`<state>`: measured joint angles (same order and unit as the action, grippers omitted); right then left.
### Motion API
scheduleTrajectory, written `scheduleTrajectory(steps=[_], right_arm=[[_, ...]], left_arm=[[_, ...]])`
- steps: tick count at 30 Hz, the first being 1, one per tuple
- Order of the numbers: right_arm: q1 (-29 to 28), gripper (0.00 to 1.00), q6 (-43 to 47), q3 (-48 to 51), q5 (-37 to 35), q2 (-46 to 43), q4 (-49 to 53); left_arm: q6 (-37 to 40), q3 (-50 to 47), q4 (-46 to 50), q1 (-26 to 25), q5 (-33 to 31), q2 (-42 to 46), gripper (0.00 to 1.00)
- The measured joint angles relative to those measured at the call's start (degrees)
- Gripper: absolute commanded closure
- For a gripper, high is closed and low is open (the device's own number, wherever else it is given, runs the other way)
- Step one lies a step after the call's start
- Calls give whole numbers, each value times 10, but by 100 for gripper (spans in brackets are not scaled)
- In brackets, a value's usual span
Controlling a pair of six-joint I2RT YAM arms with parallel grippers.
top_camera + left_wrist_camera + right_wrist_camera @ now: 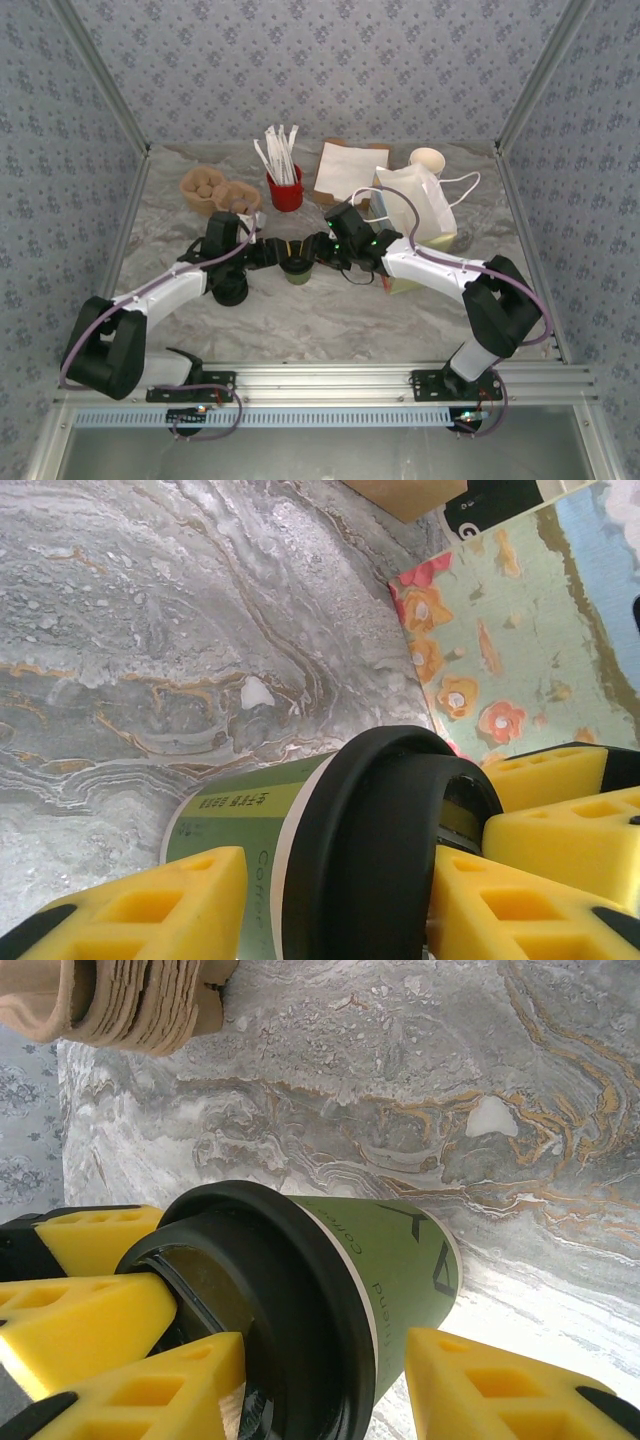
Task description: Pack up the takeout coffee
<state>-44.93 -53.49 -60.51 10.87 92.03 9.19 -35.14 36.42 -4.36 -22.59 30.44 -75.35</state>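
The takeout coffee (296, 270) stands mid-table, an olive-green paper cup (225, 810) with a black lid (370, 860) on it. My left gripper (281, 253) reaches it from the left. One yellow finger (500, 900) presses the lid and the other lies across the cup wall. My right gripper (313, 252) comes in from the right. In the right wrist view one of its fingers (150, 1390) sits against the lid (290, 1290), the other beside the green wall (400, 1250). Each wrist view also shows the other gripper's fingers at the lid's top.
A white-and-yellow paper bag (430, 205) stands just right of the cup, its flowered side (500, 660) close by. Behind are a red holder of white sticks (285, 192), brown pulp trays (218, 190), napkins (350, 168) and a white cup (427, 158). A black round object (230, 290) lies under the left arm.
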Motion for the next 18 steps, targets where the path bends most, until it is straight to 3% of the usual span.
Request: scheduleTrajectory(steps=[10,18], right_arm=[[0,53,0,16,1,-2,-29],[-2,51,5,5,0,-3,-7]], left_arm=[[-6,-27,-49,-1,1,7,53],[-4,-26,1,-5,-13,37,45]])
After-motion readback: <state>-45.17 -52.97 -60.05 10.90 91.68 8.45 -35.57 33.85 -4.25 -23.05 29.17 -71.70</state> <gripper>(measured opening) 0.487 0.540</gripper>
